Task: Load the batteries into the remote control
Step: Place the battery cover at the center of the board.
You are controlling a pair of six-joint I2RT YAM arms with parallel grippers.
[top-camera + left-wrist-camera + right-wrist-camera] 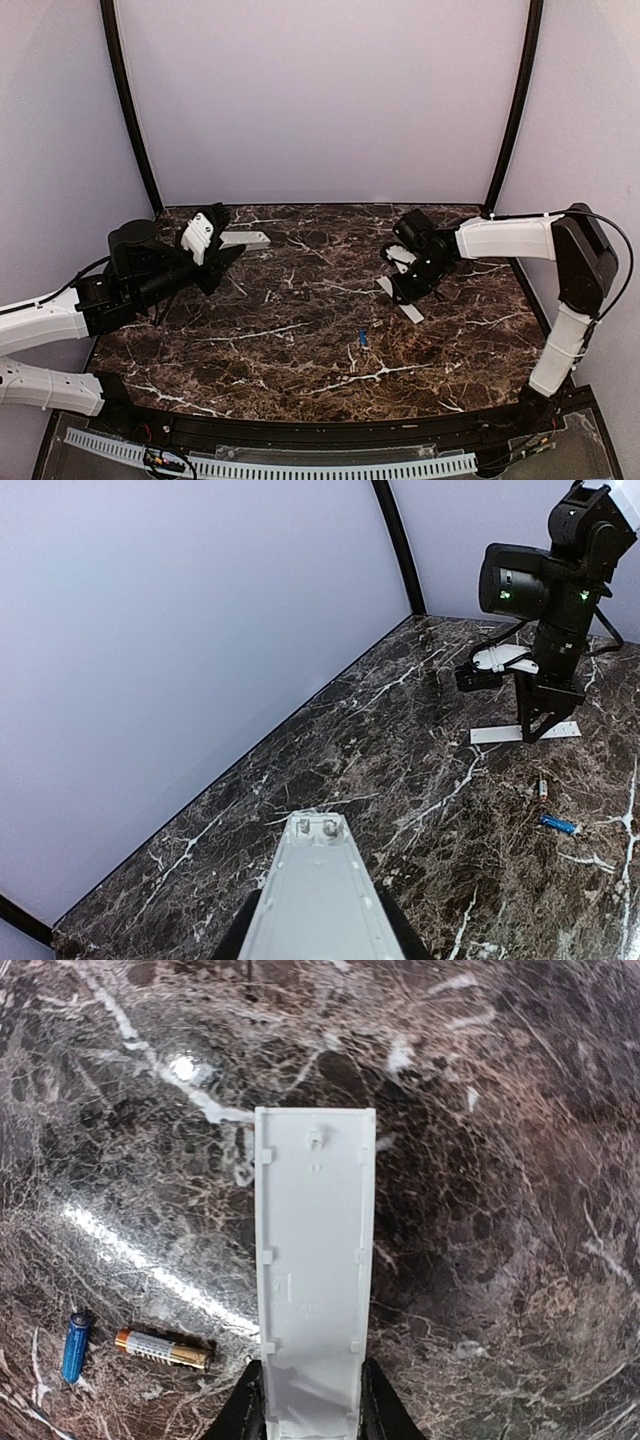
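Dark brown marble with white veins covers the table [300,370], and plain pale walls close it in behind and on both sides. With the blue battery [362,338] taken as the landmark, the remote control [246,240] is well apart from it, far across the marble toward the left arm and the back wall. It is off the surface, clamped in the left gripper [215,248]. In the left wrist view the fingers close narrowly on the two long sides of the pale bar, and its free end points away from the camera, showing two small round fittings.

Just beyond the blue battery, toward the right arm, the right gripper [408,290] pinches the middle of the thin grey-white cover strip [402,300]. The right wrist view shows the strip's inner face with small clips along both edges. The strip hangs low over the marble; whether its far end touches the surface cannot be told.

A copper-coloured battery [162,1349] lies just beside the blue battery, apart from it and between it and the cover strip. Both cells rest flat on the marble, touched by neither gripper. Between the blue battery and the held remote control lies only open marble. The right gripper and its strip stand close over the two cells on the side toward the right arm.
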